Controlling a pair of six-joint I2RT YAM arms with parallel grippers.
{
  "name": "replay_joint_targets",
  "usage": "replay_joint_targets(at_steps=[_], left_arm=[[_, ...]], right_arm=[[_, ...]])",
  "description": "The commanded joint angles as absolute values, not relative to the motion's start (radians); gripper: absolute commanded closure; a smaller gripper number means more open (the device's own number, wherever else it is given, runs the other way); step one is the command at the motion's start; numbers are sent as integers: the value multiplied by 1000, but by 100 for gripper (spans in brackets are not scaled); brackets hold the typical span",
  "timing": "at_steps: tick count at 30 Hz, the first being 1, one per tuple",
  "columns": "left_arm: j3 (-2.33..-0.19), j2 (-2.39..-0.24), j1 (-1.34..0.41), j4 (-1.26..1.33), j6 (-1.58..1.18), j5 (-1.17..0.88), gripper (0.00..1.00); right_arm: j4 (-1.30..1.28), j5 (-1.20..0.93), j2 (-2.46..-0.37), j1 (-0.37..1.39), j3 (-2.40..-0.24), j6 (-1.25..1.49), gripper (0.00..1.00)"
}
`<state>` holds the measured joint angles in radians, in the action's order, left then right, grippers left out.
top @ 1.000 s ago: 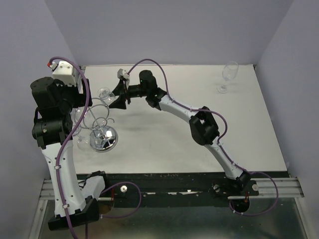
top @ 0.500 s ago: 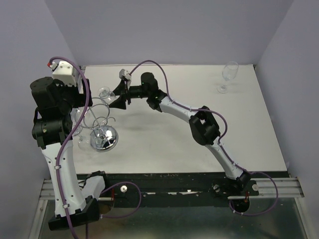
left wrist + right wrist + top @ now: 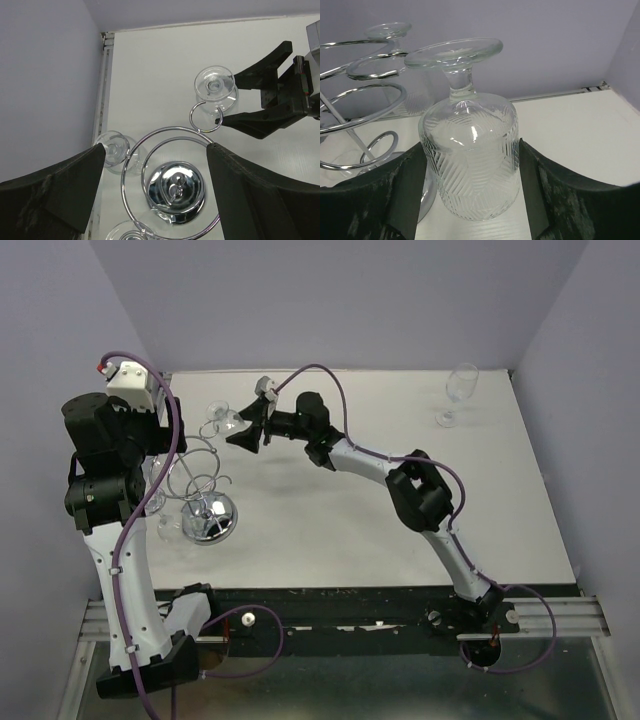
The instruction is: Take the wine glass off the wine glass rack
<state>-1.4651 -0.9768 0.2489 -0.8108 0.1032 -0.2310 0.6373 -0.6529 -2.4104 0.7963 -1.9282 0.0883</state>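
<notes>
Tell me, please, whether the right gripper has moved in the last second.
Yes. The right gripper, closed on the wine glass, has shifted rightward and toward the back wall, away from the rack's round base.

The worktop [image 3: 330,530] was a plain white surface with walls on its left, far and right sides. On its left part stood the wine glass rack [image 3: 208,518], resting on its round mirror-like base, with a thin rod rising from the middle. Well apart from it, in the far right corner, a lone wine glass [image 3: 456,392] stood upright on its foot. A black rail [image 3: 340,595] ran along the near edge.
</notes>
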Motion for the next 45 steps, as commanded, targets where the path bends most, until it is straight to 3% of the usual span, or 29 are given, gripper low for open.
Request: replay_joint_targets(at_steps=[1,20,30,45], left_arm=[[-1471,-977,258,-815,95,-261,1],[-1480,-997,259,-781,94,-298,1],[-1474,-1037,241,-724,94,-460,3],[-1396,-1143,-167,-555,212,-439,4]], right_arm=[[736,-552,-2352,790,-1925,72,99],[667,-471,-2289,746,-1899,106,99],[476,-561,-2051,651,-1649,115,99],[36,-546,-1592,526,-1215,-268,99]])
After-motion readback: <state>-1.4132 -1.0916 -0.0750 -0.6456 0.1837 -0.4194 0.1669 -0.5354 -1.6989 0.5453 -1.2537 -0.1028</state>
